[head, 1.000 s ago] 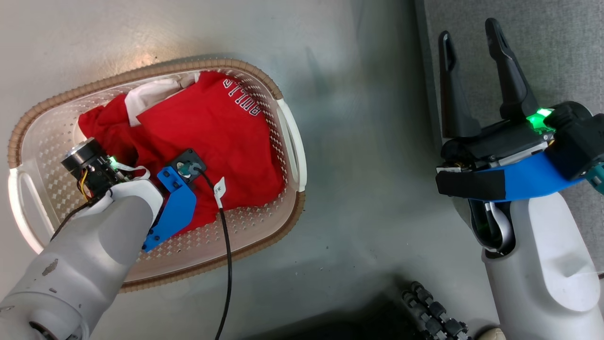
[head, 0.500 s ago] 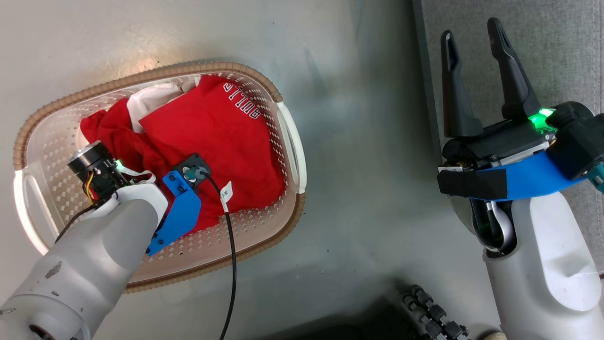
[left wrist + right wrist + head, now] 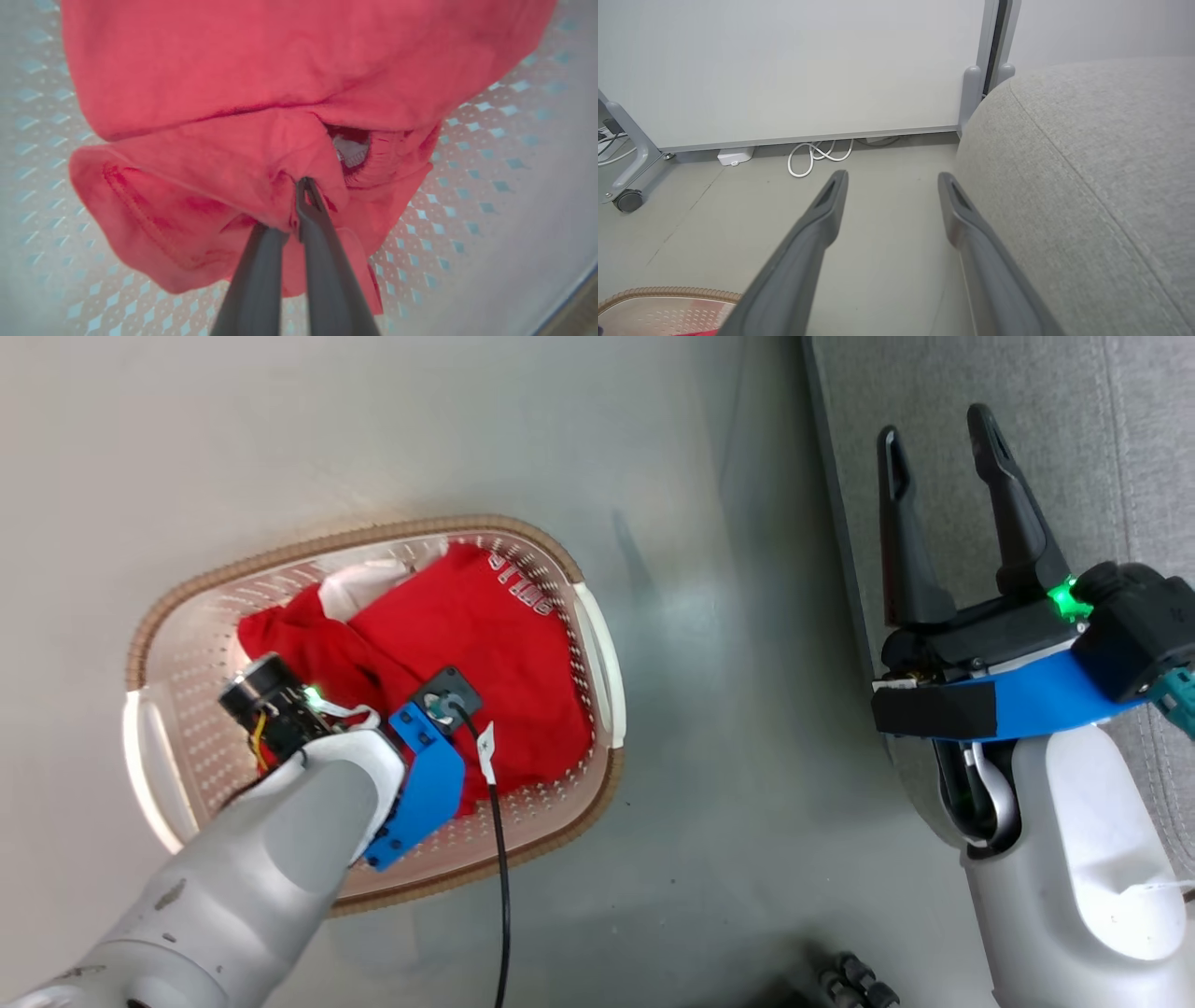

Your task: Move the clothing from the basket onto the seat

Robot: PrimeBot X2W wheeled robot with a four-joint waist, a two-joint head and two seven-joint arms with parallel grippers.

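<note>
The left gripper (image 3: 294, 210) is clenched on a bunched fold of the red clothing (image 3: 261, 70) inside the basket (image 3: 373, 532). The fold is pinched tight between the two dark fingers, close to a stitched hem. The rest of the clothing lies heaped in the basket, mostly toward the basket's seat-side wall, and some perforated floor is left bare on the opposite side. White lettering and a patch of white trim are seen at the basket's far end.

The right gripper (image 3: 934, 425) is spread wide and holds nothing. It hangs outside the basket, well apart from it, over the near edge of the seat (image 3: 1120, 448).

The grasp is judged to be made and the lift just begun. A straight rise is still called for, until the trailing cloth clears the basket's brown rim. After that, a carry is needed from the basket across the floor (image 3: 709, 709) to the seat. It cannot be told whether one garment or more is caught in the pinch.

Nothing is seen standing on the floor between the basket and the seat. Care is needed at the basket's seat-side handle, where hanging cloth could snag. The black cable (image 3: 499, 859) draped over the basket's near rim should also be watched.
</note>
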